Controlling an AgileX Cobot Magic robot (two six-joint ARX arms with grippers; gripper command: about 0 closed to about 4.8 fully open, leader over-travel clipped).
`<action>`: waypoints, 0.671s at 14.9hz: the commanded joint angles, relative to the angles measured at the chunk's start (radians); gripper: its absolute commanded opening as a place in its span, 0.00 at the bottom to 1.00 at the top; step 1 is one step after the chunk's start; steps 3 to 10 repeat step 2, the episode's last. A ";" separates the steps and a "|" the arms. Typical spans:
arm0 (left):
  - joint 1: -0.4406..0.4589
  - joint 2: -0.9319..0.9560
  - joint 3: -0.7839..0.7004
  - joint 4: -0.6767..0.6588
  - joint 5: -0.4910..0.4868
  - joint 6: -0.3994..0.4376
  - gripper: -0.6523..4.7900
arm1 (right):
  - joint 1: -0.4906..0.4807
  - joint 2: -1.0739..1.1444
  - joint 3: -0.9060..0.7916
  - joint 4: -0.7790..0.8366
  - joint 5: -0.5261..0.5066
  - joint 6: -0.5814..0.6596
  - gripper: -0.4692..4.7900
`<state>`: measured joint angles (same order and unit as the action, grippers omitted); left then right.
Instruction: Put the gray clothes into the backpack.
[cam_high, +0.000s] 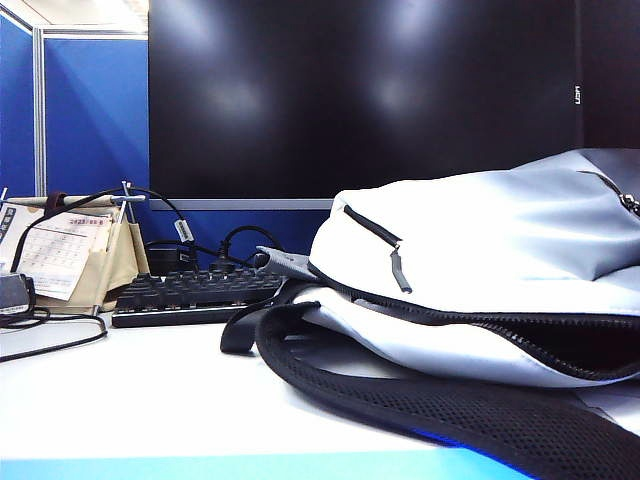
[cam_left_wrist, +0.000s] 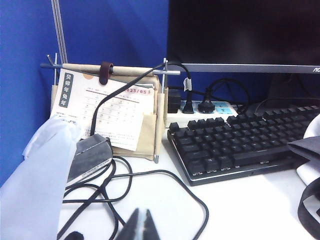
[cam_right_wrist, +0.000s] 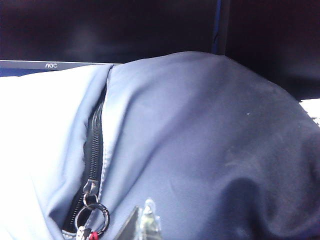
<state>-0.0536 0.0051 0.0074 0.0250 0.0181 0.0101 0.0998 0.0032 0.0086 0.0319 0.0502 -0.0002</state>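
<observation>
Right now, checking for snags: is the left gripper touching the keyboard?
Apart: the left wrist view shows bare table between the shut left gripper and the keyboard.

The backpack (cam_high: 480, 250) is pale gray-white, its zippers black with gray pulls, its lining dark; its shoulder strap (cam_high: 420, 400) is black mesh — finely dotted with holes. The keyboard (cam_high: 190, 295) is black. The tabletop (cam_high: 130, 390) is white, edged in light blue. The partition (cam_high: 90, 110) is deep blue — the monitor (cam_high: 360, 90) black. The calendar (cam_left_wrist: 107, 107) is white with red print, in a beige holder.
</observation>
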 joint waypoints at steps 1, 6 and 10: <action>0.000 -0.002 0.000 0.013 0.005 0.000 0.12 | 0.001 -0.002 -0.006 0.013 0.000 0.003 0.08; 0.000 -0.002 0.000 0.013 0.005 0.000 0.12 | 0.001 -0.002 -0.006 0.013 0.000 0.003 0.08; 0.000 -0.002 0.000 0.013 0.005 0.000 0.12 | 0.001 -0.002 -0.006 0.013 0.000 0.003 0.08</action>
